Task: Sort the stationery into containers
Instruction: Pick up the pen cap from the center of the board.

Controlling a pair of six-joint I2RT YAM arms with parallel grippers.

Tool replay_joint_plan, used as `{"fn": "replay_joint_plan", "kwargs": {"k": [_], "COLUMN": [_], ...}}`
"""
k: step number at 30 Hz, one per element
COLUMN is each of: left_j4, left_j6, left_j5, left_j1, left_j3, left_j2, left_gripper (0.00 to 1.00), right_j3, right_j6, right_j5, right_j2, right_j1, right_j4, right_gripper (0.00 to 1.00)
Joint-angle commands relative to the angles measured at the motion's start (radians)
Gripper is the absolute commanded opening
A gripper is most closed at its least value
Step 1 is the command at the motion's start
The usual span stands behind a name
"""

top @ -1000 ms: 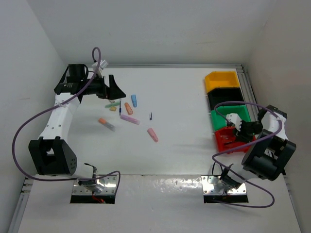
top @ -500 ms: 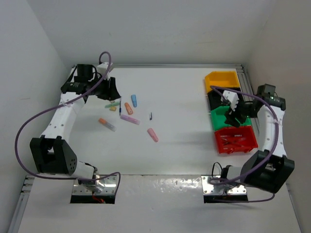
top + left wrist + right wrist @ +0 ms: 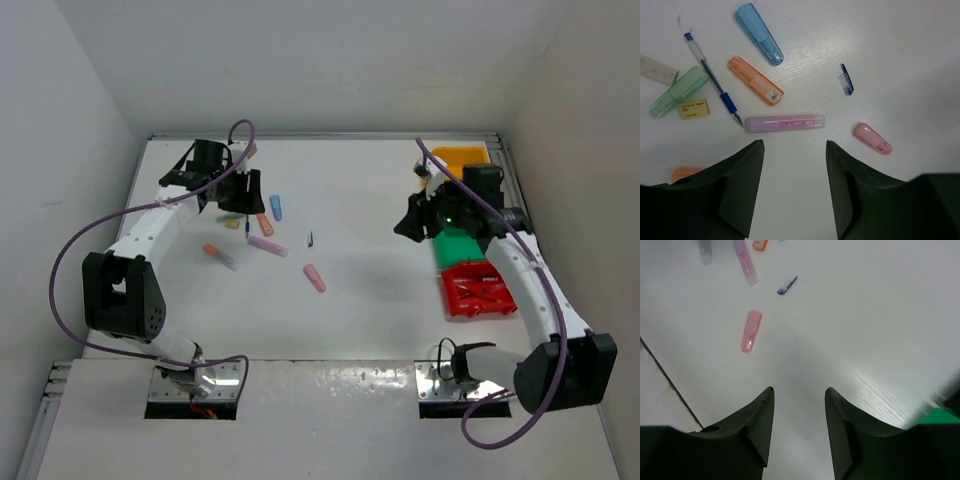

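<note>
1. The loose stationery lies scattered on the left half of the white tabletop [image 3: 370,190], well apart from the containers on the right.
2. In the left wrist view, a blue marker [image 3: 759,33] lies farthest from the camera. An orange marker [image 3: 755,80] lies just beside it, and a lilac marker [image 3: 785,123] lies nearest the fingers.
3. A thin blue pen [image 3: 712,77] lies slanted to the left of the orange marker. Next to the pen are a green marker [image 3: 678,91] and a small yellow eraser [image 3: 693,108].
4. A blue pen cap [image 3: 847,79] lies alone to the right of the cluster. A pink marker [image 3: 872,138] lies nearer the camera, apart from everything else.
5. Another orange piece [image 3: 685,173] peeks out behind the left finger and is partly hidden.
6. The bins stand in a row along the right edge. The yellow bin [image 3: 462,157] is farthest, the green bin [image 3: 458,246] is in the middle, and the red bin [image 3: 483,290] is nearest. The right arm covers the stretch between yellow and green.
7. Thin items lie in the red bin, too small to make out.
8. The left end effector [image 3: 795,190] hovers over the cluster. Its fingers are apart and hold nothing, and the lilac marker lies just beyond the gap.
9. The right end effector [image 3: 799,425] hangs over bare tabletop just left of the bins. Its fingers are spread and empty, and it points toward the pink marker.
</note>
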Motion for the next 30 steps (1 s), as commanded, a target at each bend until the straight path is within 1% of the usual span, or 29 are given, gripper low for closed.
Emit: {"fn": "replay_joint_plan", "kwargs": {"k": [1, 2, 3, 4, 5, 6, 7, 8, 9, 10, 11, 12, 13, 15, 19, 21, 22, 24, 30], "left_j4": [0.071, 0.079, 0.087, 0.105, 0.117, 0.139, 0.148, 0.153, 0.151, 0.150, 0.145, 0.136, 0.130, 0.107, 0.079, 0.079, 0.081, 0.091, 0.107], "left_j6": [-0.063, -0.070, -0.078, -0.092, -0.101, -0.116, -0.127, -0.136, -0.152, -0.155, -0.155, -0.155, -0.152, -0.147, -0.138, -0.136, -0.136, -0.133, -0.104], "left_j5": [-0.050, -0.053, -0.054, -0.064, -0.070, -0.079, -0.080, -0.084, -0.077, -0.073, -0.068, -0.064, -0.061, -0.053, -0.025, -0.007, -0.004, 0.007, 0.018], "left_j1": [-0.010, -0.012, -0.010, -0.006, -0.006, 0.007, 0.016, 0.036, 0.050, 0.062, 0.082, 0.089, 0.099, 0.119, 0.146, 0.145, 0.175, 0.186, 0.195], "left_j3": [-0.002, -0.012, -0.016, -0.022, -0.038, -0.044, -0.052, -0.058, -0.061, -0.061, -0.061, -0.062, -0.061, -0.062, -0.068, -0.085, -0.093, -0.111, -0.147], "left_j2": [-0.002, -0.003, -0.008, -0.028, -0.037, -0.063, -0.078, -0.086, -0.108, -0.115, -0.129, -0.137, -0.141, -0.154, -0.166, -0.178, -0.183, -0.194, -0.211], "left_gripper": [0.59, 0.60, 0.61, 0.62, 0.64, 0.68, 0.70, 0.72, 0.75, 0.76, 0.76, 0.77, 0.77, 0.77, 0.77, 0.77, 0.77, 0.77, 0.77], "right_j3": [0.004, 0.010, 0.023, 0.060, 0.083, 0.137, 0.166, 0.224, 0.246, 0.264, 0.292, 0.309, 0.329, 0.384, 0.448, 0.473, 0.478, 0.491, 0.524], "right_j6": [0.349, 0.429, 0.463, 0.495, 0.545, 0.561, 0.578, 0.604, 0.618, 0.636, 0.639, 0.647, 0.670, 0.710, 0.758, 0.761, 0.761, 0.767, 0.770], "right_j5": [0.124, 0.159, 0.236, 0.277, 0.358, 0.395, 0.434, 0.466, 0.535, 0.567, 0.593, 0.658, 0.687, 0.748, 0.792, 0.802, 0.813, 0.819, 0.792], "right_j2": [0.071, 0.094, 0.120, 0.181, 0.215, 0.289, 0.332, 0.367, 0.406, 0.471, 0.498, 0.527, 0.585, 0.669, 0.768, 0.796, 0.806, 0.842, 0.927], "right_j1": [0.083, 0.133, 0.164, 0.192, 0.253, 0.287, 0.347, 0.375, 0.401, 0.449, 0.470, 0.491, 0.526, 0.557, 0.585, 0.600, 0.603, 0.609, 0.622], "right_j4": [0.208, 0.249, 0.260, 0.268, 0.269, 0.265, 0.254, 0.252, 0.251, 0.269, 0.277, 0.283, 0.288, 0.277, 0.269, 0.268, 0.269, 0.274, 0.291], "right_gripper": [0.44, 0.43, 0.42, 0.42, 0.42, 0.42, 0.43, 0.44, 0.45, 0.45, 0.46, 0.47, 0.47, 0.47, 0.52, 0.52, 0.53, 0.53, 0.53]}}
